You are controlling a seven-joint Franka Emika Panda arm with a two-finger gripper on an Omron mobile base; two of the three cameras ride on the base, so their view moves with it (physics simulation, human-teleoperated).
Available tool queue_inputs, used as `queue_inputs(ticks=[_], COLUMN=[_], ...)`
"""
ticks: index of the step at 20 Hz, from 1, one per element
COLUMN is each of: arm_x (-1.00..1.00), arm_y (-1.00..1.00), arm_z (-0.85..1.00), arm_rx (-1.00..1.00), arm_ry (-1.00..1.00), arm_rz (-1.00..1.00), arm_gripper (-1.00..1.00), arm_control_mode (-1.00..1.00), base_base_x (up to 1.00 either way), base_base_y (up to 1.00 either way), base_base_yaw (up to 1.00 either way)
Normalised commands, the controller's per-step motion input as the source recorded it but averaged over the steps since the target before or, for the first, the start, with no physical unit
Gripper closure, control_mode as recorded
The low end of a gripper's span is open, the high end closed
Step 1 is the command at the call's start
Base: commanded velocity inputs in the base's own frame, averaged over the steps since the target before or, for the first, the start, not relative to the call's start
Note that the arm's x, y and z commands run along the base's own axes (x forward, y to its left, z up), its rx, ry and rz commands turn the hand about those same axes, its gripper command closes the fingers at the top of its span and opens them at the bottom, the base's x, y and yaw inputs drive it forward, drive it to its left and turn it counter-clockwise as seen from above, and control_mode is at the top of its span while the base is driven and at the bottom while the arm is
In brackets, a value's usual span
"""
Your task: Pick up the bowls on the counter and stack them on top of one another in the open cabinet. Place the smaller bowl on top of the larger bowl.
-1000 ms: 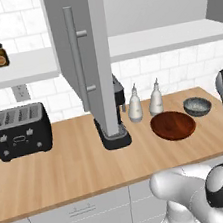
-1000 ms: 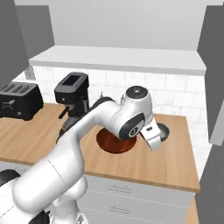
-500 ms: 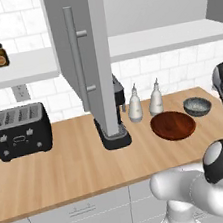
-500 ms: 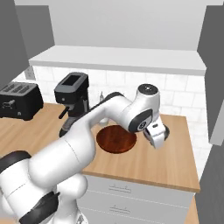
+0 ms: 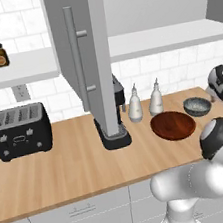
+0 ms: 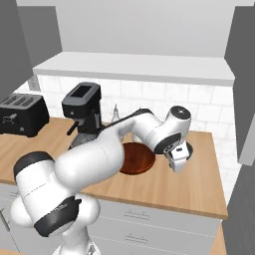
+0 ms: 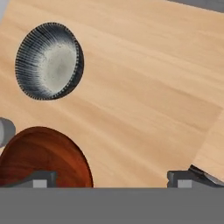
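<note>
Since a second before, the arm had moved only slightly, keeping the tool (image 6: 179,160) just right of the brown bowl. Its jaws stood wide apart and held nothing; it hung above the wood just right of the brown bowl (image 6: 133,158). Seen from the hand, the fingertips (image 7: 41,179) straddled bare wood, one over the brown bowl's rim. The small grey bowl (image 7: 49,61) sat just beyond, apart from the brown one. Both bowls rested on the table's right part, with two white bottles (image 5: 134,105) behind them. Further left stood a coffee machine (image 6: 82,109) and a toaster (image 5: 19,130). Overhead, the cabinet door (image 5: 83,62) stood open beside its pale shelf (image 5: 163,40).
</note>
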Motion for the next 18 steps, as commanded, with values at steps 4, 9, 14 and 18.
queue_inputs(ticks=[4,9,14,18], arm_x=[0.38,0.32,0.33,0.25], arm_y=[0.00,0.00,-0.12,-0.33], arm_z=[-0.33,-0.31,-0.26,-0.20], arm_rx=[0.00,0.00,0.05,0.07], arm_ry=[0.00,0.00,0.00,0.02], arm_rz=[-0.04,-0.05,0.00,0.00], arm_gripper=[-1.00,-1.00,-1.00,-1.00], arm_control_mode=[-1.00,-1.00,-1.00,-1.00], base_base_x=[0.00,0.00,0.00,0.00], base_base_y=[0.00,0.00,0.00,0.00], base_base_yaw=[0.00,0.00,0.00,0.00])
